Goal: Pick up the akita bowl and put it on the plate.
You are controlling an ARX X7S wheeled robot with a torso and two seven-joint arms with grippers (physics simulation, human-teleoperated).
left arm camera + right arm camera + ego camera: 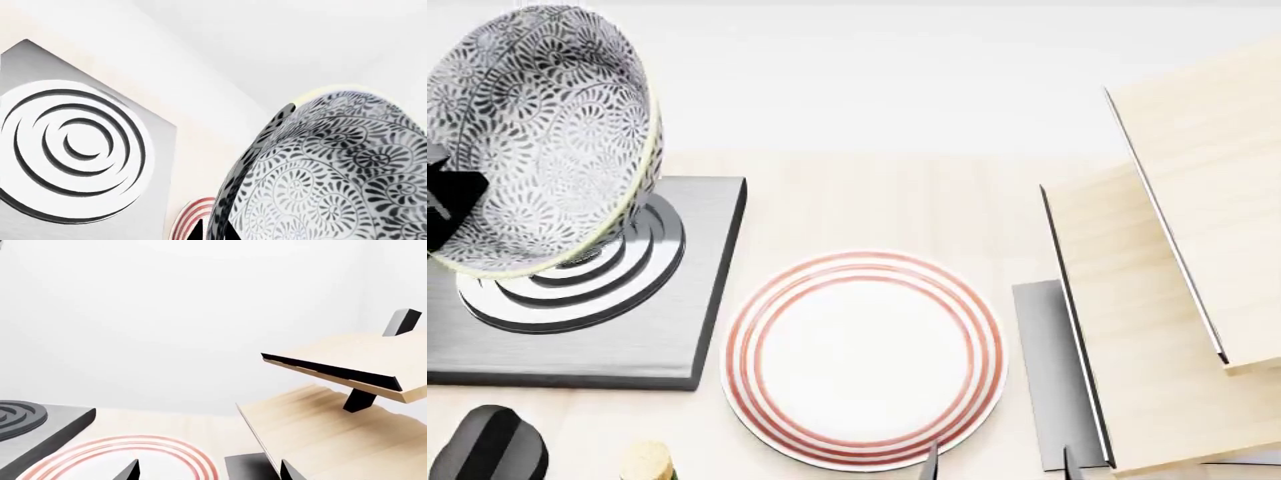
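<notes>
The akita bowl [541, 130], white with a dense grey-blue floral pattern, hangs tilted in the air above the burner at the head view's upper left. My left gripper [213, 231] is shut on its rim, one dark finger on each side of the bowl [333, 170] wall. In the head view only a black part of that gripper [451, 205] shows at the left edge. The plate [865, 358], white with red rings, lies flat on the wooden counter, to the right of the bowl and lower. My right gripper [210, 471] is open and holds nothing, just past the plate's [143, 447] near right edge.
A square grey burner [694, 300] with dark rings sits under the bowl, left of the plate. A two-tier wooden shelf [1174, 250] and a grey slab [1044, 370] stand at the right. A black object [487, 448] and a cork-like top [647, 460] are at the near left.
</notes>
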